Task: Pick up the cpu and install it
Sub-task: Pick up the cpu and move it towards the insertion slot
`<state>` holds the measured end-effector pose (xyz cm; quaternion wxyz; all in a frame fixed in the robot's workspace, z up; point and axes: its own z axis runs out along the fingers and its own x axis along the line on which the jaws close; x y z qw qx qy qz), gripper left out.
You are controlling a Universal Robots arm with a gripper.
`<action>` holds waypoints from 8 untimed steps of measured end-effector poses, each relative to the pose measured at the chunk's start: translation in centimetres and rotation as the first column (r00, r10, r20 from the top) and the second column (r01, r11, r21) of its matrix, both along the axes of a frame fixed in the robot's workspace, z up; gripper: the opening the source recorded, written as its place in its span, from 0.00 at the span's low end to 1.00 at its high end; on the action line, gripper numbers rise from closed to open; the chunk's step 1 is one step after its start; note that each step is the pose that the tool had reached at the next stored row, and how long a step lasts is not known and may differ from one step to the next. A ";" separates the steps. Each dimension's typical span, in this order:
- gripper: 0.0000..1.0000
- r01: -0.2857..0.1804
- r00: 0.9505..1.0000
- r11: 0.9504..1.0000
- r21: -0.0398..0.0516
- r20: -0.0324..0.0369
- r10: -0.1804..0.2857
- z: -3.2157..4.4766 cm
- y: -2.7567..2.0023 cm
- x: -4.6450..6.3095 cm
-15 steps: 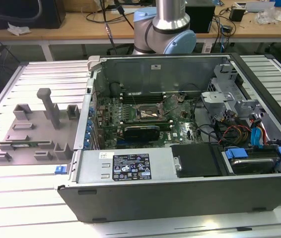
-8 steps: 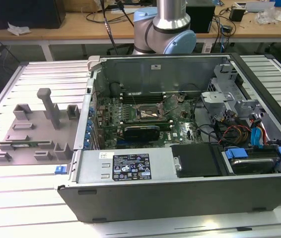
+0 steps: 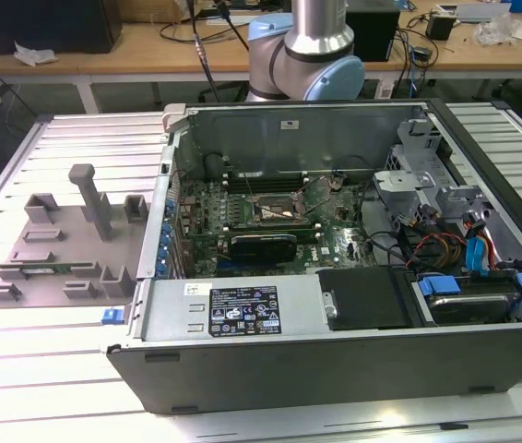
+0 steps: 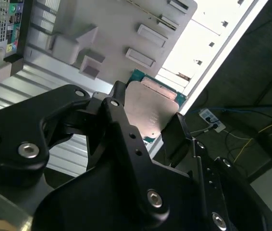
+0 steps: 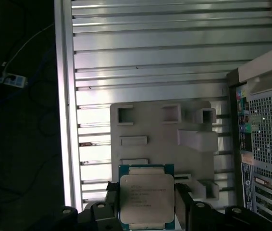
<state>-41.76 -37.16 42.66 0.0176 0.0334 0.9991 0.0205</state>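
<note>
The cpu being clamped by its edges between the black gripper's narrowed fingers, being held well above the grey fixture tray on the slatted table.

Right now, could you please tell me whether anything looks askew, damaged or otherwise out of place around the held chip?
Nothing stands out. The pale silver square cpu sits squarely between the black fingers with no visible damage, above the grey plastic fixture tray, which lies flat on the slatted metal table.
</note>
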 end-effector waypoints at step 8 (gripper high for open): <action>0.55 0.000 1.000 1.000 0.000 -0.004 0.000 0.01 -0.14 4.0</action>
